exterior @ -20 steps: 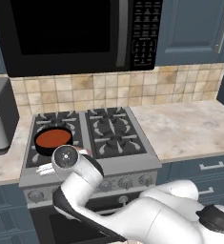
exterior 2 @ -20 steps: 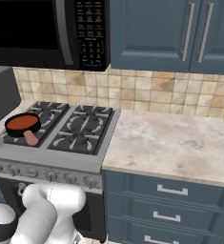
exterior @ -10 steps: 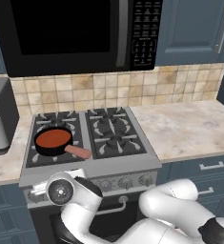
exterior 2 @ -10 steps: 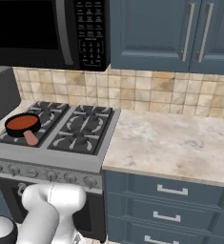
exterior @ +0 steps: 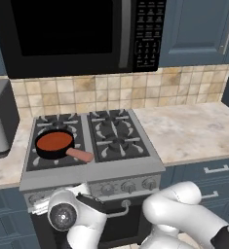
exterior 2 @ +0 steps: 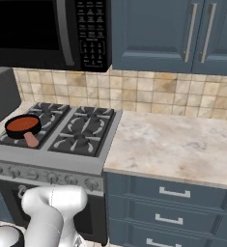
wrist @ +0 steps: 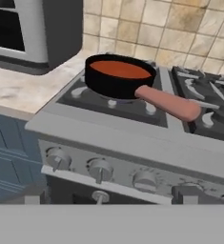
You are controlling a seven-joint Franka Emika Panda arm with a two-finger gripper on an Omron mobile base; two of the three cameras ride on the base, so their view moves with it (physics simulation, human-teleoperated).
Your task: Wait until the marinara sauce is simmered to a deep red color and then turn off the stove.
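Jaw spacing could not be told; the gripper (exterior: 40, 208) was held low before the stove (exterior: 94, 176), marinara sauce (wrist: 120, 69) orange-red.

Dark blue cupboards (exterior 2: 182, 34) hang on the wall — a black microwave (exterior: 72, 34) sits beside them. Tan tiles (exterior 2: 173, 94) cover the wall behind a pale stone bench (exterior 2: 173, 144), with blue drawers (exterior 2: 168, 198) below.

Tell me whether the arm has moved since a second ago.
Yes. The arm has dropped from over the stove top to below its front knobs.
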